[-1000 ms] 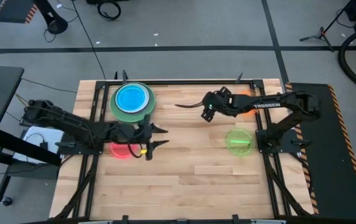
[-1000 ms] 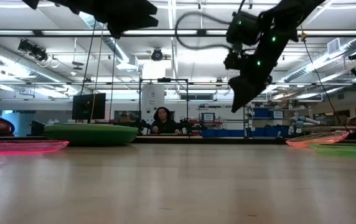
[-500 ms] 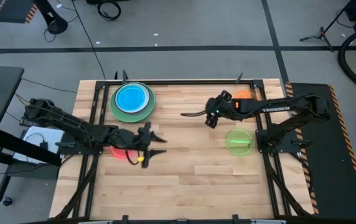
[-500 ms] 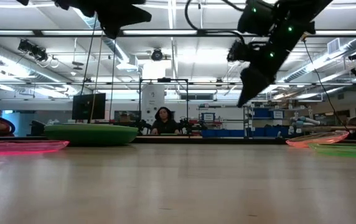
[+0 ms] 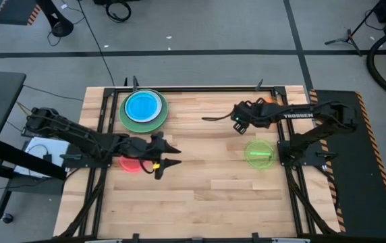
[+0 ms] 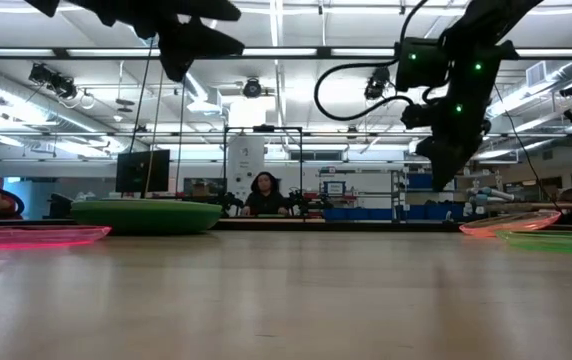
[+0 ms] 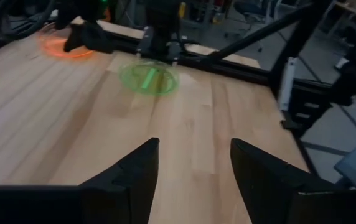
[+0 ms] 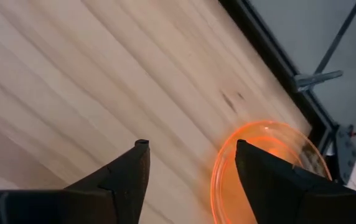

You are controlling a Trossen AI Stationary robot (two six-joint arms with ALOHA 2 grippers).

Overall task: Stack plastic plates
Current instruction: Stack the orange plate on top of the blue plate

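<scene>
A translucent blue plate (image 5: pixel 143 106) lies on a large green plate (image 5: pixel 143 115) at the table's far left; this stack also shows in the low view (image 6: pixel 146 215). A red plate (image 5: pixel 129 164) lies on the table, partly under my left arm. A lime plate (image 5: pixel 259 152) lies at the right. An orange plate (image 8: pixel 262 171) lies at the far right, mostly hidden under my right arm in the high view. My left gripper (image 5: pixel 173 154) is open and empty above the table's middle, right of the red plate. My right gripper (image 5: pixel 237 125) is open and empty, pointing down just left of the orange plate.
Black frame rails run along the table's left, right and far sides (image 5: pixel 200 88). Bare wood lies across the middle and near half of the table (image 5: pixel 206 196). A person sits in the room beyond the table (image 6: pixel 263 195).
My right gripper has gone toward the table's right edge, toward the orange plate, and has tipped from slanting to pointing more nearly straight down. My left gripper has shifted slightly toward the near edge. No plate has moved.
</scene>
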